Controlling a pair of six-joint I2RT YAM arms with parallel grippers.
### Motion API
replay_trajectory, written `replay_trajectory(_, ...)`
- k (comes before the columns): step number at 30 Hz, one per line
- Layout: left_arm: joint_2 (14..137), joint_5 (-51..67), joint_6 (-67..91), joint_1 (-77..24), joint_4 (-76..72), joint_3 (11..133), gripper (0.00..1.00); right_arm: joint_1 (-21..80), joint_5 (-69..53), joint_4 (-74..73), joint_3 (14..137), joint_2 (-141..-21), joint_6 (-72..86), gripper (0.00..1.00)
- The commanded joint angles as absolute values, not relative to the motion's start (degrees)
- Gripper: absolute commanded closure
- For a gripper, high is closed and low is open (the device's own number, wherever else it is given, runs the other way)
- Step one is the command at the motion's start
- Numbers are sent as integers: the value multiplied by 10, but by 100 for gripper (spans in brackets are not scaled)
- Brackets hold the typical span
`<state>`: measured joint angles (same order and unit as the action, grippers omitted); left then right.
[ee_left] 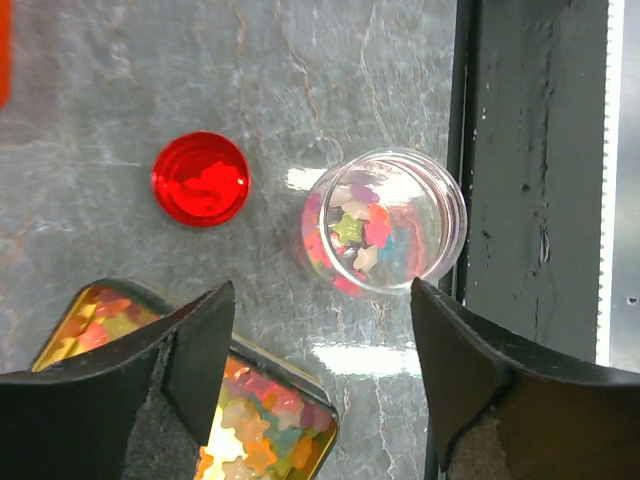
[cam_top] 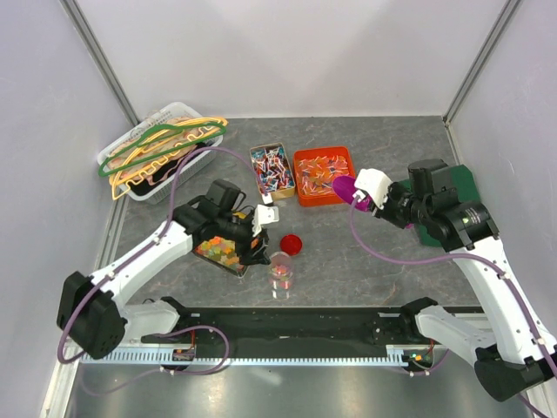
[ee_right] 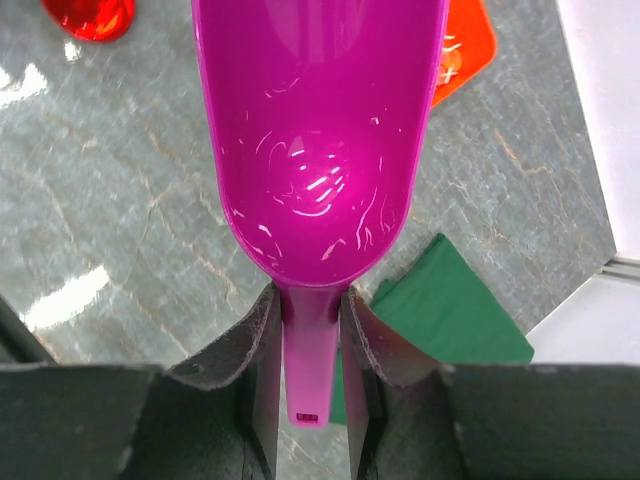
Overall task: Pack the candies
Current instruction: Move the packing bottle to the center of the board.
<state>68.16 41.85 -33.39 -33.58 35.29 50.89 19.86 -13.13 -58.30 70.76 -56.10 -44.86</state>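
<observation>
Beneath the left gripper (ee_left: 320,290), jaws spread and empty, candies (ee_left: 255,440) fill a tin (ee_left: 285,368) half hidden by its fingers (ee_left: 195,350); a red lid (ee_left: 200,179) and a clear jar (ee_left: 460,215) holding more lie just ahead. The right gripper (ee_right: 310,330) pinches the purple scoop (ee_right: 315,130), whose bowl leaves most of the orange tray (ee_right: 465,50) in view

Small pastel star-shaped sweets (ee_left: 362,232) in orange, yellow, pink and green; lying in a thin layer at the bottom of a clear round plastic jar (ee_left: 463,215), upright and open on top; more of the same stars (ee_left: 250,440) filling a shallow gold-rimmed rectangular tin (ee_left: 310,385) just beside the jar; red, blue and white twist-wrapped pieces (cam_top: 271,170) piled in a small gold box (cam_top: 265,146); others (cam_top: 320,178) strewn across an orange square tray (cam_top: 324,150) touching that box.
</observation>
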Motion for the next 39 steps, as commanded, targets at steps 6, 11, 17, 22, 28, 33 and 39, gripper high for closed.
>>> replay_trajectory(6,772,339,-301,-390,326,576,32,192,-149,-483,652,-507,-376,100)
replay_trajectory(11,803,323,-303,-401,325,593,42,193,-151,-467,615,-486,-367,100)
replay_trajectory(17,825,312,-308,-416,330,608,69,192,-152,-457,606,-471,-360,100)
replay_trajectory(22,829,307,-313,-426,335,617,87,192,-150,-444,596,-470,-354,100)
replay_trajectory(28,831,295,-314,-430,334,629,98,192,-150,-432,590,-467,-345,100)
replay_trajectory(33,845,265,-308,-432,318,639,98,192,-151,-432,594,-461,-342,100)
replay_trajectory(39,872,209,-308,-446,295,643,98,192,-147,-432,590,-461,-343,100)
